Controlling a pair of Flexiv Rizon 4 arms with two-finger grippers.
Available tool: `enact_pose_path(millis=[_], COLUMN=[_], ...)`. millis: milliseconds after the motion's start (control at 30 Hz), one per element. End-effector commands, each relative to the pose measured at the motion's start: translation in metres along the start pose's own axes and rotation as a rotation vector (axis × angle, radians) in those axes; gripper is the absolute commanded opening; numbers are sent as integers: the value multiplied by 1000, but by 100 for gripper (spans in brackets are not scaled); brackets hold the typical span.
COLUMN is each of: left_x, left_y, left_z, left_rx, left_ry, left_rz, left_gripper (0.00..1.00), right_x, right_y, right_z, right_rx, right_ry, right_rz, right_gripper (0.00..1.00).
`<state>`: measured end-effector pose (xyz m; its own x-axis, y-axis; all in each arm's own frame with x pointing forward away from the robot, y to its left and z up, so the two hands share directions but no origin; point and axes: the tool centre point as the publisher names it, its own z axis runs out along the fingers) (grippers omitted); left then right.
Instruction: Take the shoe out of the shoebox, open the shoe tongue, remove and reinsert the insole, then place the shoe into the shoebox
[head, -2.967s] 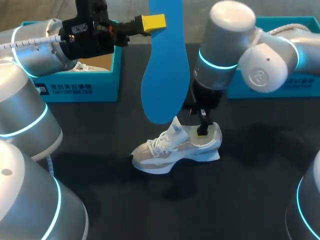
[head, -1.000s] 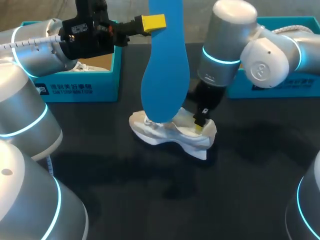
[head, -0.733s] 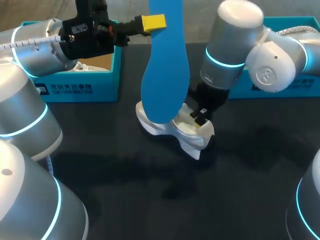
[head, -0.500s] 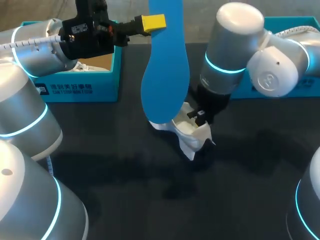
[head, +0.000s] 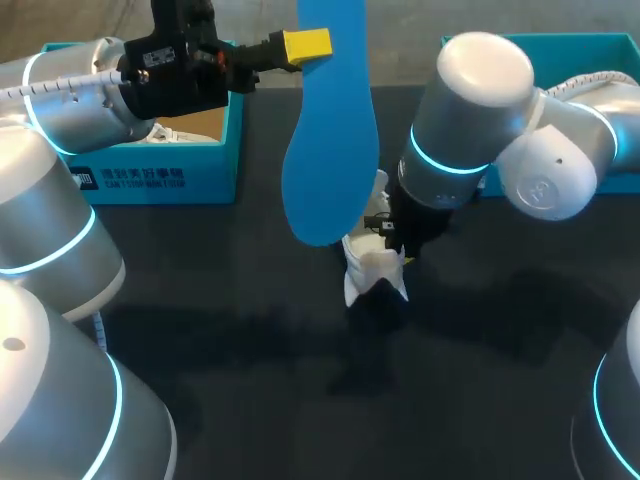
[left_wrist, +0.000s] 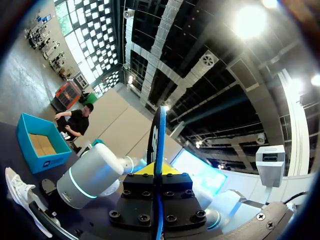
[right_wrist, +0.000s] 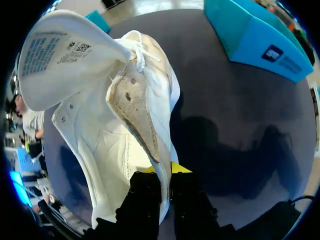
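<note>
- Two claws engaged: the left claw (head: 303, 46) pinches the blue insole (head: 330, 150), which hangs upright above the bench (head: 250, 380).
- Opposite, the right claw (right_wrist: 161, 176) pinches the shoe (head: 373, 272) by its collar wall, mid-bench, just beneath the insole's lower end.
- Risk: the thin-edge hold may slip and tip the shoe; the insole may then miss the opening.

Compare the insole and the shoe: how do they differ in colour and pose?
The insole is blue, the shoe white. The insole is flat, the shoe bulky. The insole hangs upright from the left end effector; the shoe is low under the right end effector, tongue open. Each is gripped.
</note>
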<state>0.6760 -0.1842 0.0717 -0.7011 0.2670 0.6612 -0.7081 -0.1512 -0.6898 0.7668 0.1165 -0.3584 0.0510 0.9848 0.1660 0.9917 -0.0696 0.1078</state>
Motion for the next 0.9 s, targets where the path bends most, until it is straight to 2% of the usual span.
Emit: enact_pose_path(millis=[33, 533, 700, 900], left_x=[-1, -1, -1, -1], left_y=[0, 0, 0, 0], left_z=[1, 1, 1, 1], left_rx=[2, 2, 2, 2], left_ry=[2, 2, 2, 2], left_rz=[1, 1, 1, 1], left_gripper=[0, 0, 0, 0], right_x=[0, 25, 34, 32], right_y=[-4, -3, -6, -18], right_z=[7, 31, 32, 29], right_rx=[-30, 4, 37, 49], right_ry=[18, 41, 16, -5], right_rz=[12, -114, -159, -153], right_gripper=[0, 0, 0, 0])
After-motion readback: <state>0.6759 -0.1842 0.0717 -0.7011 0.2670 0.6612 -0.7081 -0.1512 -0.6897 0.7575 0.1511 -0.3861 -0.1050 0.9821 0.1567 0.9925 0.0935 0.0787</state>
